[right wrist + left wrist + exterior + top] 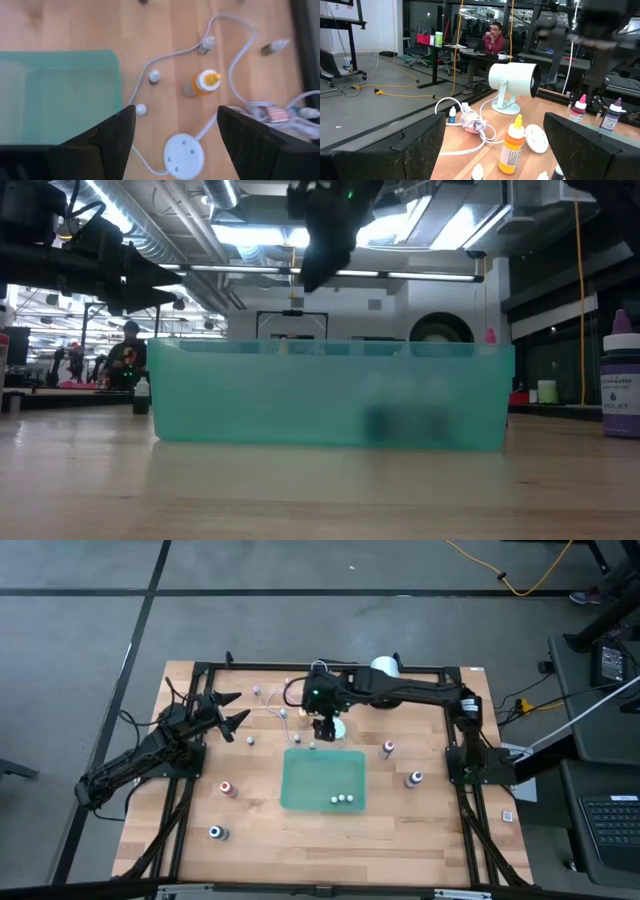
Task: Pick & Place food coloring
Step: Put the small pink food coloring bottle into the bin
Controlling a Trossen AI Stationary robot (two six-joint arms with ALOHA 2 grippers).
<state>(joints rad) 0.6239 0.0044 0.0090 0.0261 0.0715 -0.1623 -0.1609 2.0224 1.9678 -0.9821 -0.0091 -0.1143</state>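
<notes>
Overhead, straight down on the whole pale wooden surface (pixel 300 840); level at its edge, close against the translucent green plastic tray (pixel 330 395); from the left wrist, across toward the room; from the right wrist, downward; round white disc (pixel 183 156) on both wrist views

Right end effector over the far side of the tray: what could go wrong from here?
1. The right end effector hangs open above the white disc and its cable; descending, it could snag the cable and drag nearby bottles.
2. The orange-capped bottle stands close to small white-capped bottles; a finger might tip a neighbour.
3. The green tray sits just beside it; a low carry could clip its rim.
</notes>
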